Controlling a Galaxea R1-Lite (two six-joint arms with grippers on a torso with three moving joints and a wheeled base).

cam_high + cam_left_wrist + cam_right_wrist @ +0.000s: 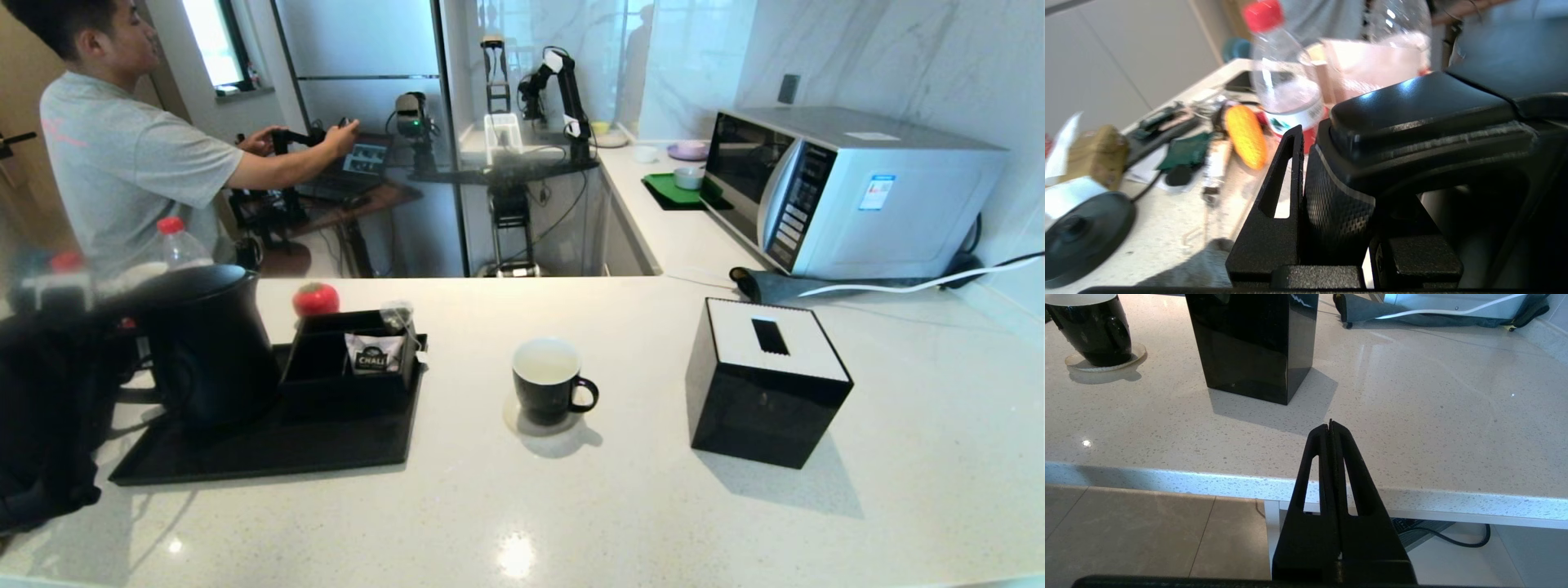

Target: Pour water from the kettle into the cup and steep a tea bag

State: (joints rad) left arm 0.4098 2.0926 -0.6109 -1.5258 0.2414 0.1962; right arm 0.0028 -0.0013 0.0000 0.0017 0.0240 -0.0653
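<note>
Kettle handle is gripped by left gripper

Kettle is seen on black tray, left of cup; cup is set on countertop; right gripper is clenched on nothing, near counter edge.

Only legible text: "CHALI" on white sachet in black compartment box, left of tabletop.

Kettle matte black — cup black, white inside.
</note>
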